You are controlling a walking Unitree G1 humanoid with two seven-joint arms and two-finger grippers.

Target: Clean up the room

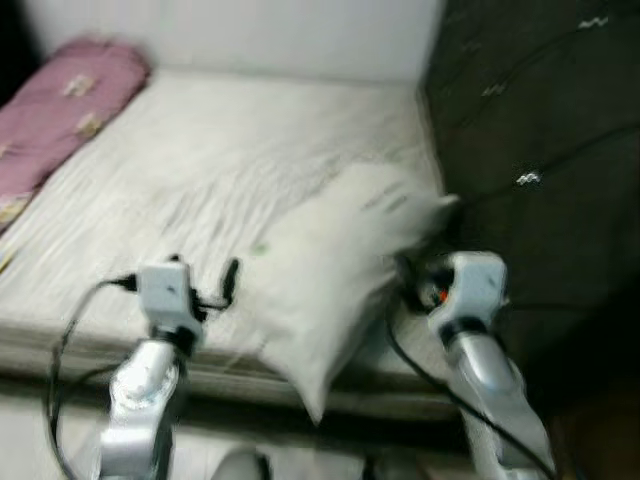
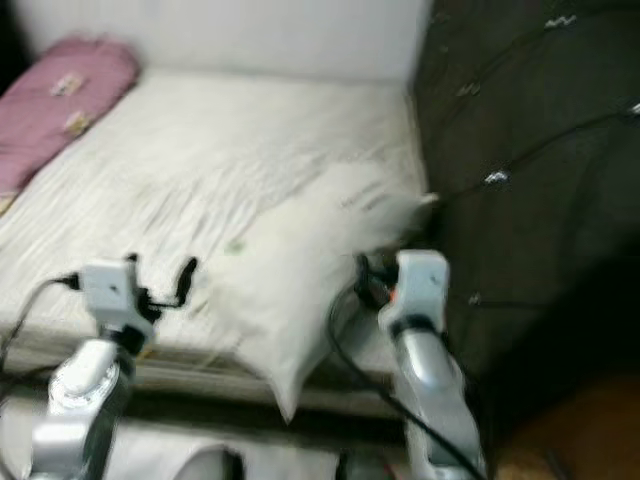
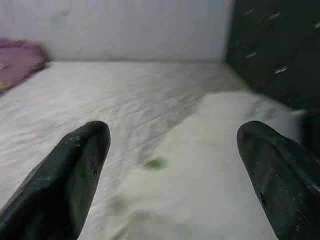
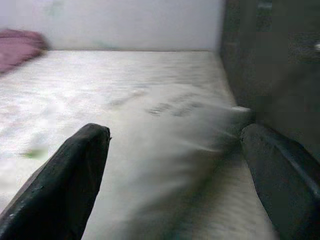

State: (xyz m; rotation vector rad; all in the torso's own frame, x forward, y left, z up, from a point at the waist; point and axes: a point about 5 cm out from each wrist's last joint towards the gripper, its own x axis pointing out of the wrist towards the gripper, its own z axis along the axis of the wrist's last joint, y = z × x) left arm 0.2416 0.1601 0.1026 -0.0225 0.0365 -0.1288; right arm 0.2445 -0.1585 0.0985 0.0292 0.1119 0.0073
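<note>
A white pillow [image 1: 335, 270] lies slantwise on the bed [image 1: 200, 160], one corner hanging over the near edge and the far corner by the dark headboard [image 1: 540, 150]. My left gripper [image 1: 228, 282] is open at the pillow's left side, above the sheet. In its wrist view the fingers [image 3: 65, 180] stand wide apart with the pillow [image 3: 210, 170] ahead. My right gripper [image 1: 405, 275] is at the pillow's right edge near the headboard, and its wrist view shows it open with the pillow [image 4: 165, 145] between and beyond the fingers [image 4: 70, 185].
A pink pillow [image 1: 60, 110] lies at the bed's far left by the white wall [image 1: 250, 30]. The dark tufted headboard rises along the right. The bed's near edge [image 1: 220, 380] runs just before my arms, with pale floor below.
</note>
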